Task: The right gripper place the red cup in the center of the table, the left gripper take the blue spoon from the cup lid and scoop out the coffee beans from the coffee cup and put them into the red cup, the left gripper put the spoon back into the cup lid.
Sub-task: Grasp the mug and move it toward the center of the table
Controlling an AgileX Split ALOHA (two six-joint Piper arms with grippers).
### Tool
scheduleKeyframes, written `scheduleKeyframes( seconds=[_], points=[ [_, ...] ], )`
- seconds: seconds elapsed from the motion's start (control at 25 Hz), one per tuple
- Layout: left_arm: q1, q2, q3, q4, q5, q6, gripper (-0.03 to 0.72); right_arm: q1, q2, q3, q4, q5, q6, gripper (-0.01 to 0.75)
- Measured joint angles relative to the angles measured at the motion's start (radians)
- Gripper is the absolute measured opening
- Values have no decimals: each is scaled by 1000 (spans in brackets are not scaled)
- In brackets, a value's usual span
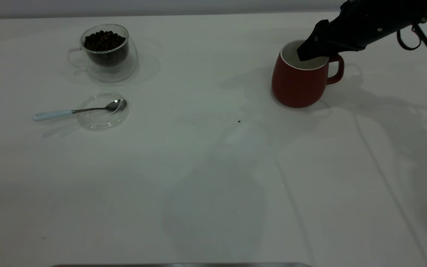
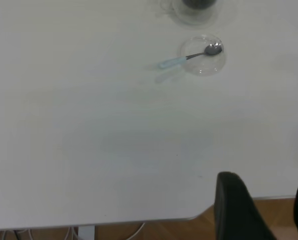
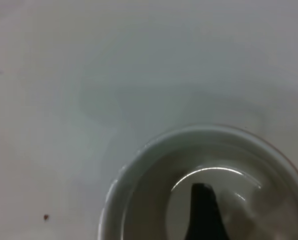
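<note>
Red cup [image 1: 298, 83]: one, upright, table's [image 1: 198, 178] right.
Right gripper [image 1: 311, 50]: one finger dips inside the cup; grip unclear.
Blue spoon [image 1: 76, 110]: one, on cup lid [image 1: 102, 118].
Coffee cup [image 1: 106, 52]: one, full of coffee beans [image 1: 104, 40].
Left gripper [image 2: 261, 210]: parked off the table edge, fingers apart.

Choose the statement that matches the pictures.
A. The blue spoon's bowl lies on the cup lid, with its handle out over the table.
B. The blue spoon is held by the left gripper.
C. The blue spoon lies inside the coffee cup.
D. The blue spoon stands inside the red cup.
A: the blue spoon rests its steel bowl on the cup lid, handle reaching out past the rim over the table, below the coffee cup.
</note>
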Motion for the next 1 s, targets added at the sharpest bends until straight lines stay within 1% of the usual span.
scheduleKeyframes(
  seconds=[0.2,0.36,0.76,1.0],
  points=[
    [0,-1,0,0,0,0,350,61,18,3,6,-24,0,516],
    [0,-1,0,0,0,0,350,112,23,3,56,-56,-13,491],
    [0,-1,0,0,0,0,350,213,24,3,272,-160,-174,488],
    [0,-1,0,0,0,0,350,264,50,-42,288,-169,-220,488]
  ],
)
